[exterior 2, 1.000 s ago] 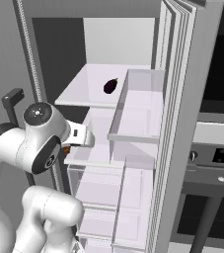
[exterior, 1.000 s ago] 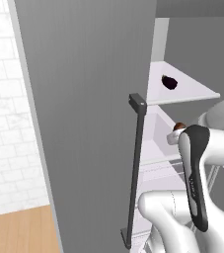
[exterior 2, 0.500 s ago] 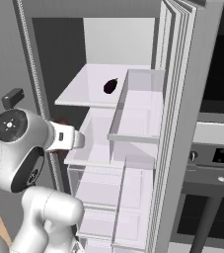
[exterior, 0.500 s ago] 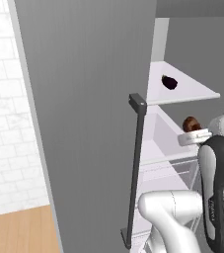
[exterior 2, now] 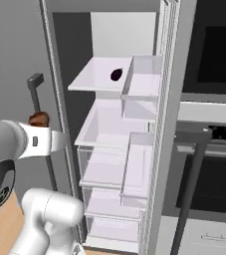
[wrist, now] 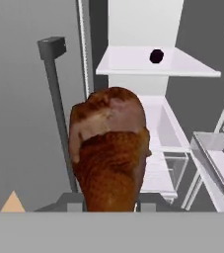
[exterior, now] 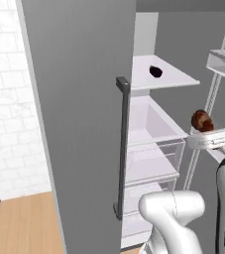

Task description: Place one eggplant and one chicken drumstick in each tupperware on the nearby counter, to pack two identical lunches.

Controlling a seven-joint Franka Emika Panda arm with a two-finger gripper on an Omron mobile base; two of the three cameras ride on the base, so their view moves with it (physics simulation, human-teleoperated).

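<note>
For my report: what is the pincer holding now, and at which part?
The pincer holds the reddish-brown club-shaped chicken drumstick at its lower, narrower end; the thick meaty end points away from the hand.

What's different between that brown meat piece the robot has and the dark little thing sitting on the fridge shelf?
The chicken drumstick is reddish-brown and mottled; the eggplant is very dark, almost black. The drumstick is gripped in the gripper and carried outside the fridge, while the eggplant lies untouched on the upper shelf. The drumstick stands on end in the jaws; the eggplant rests on the shelf. Both are small foods.
</note>
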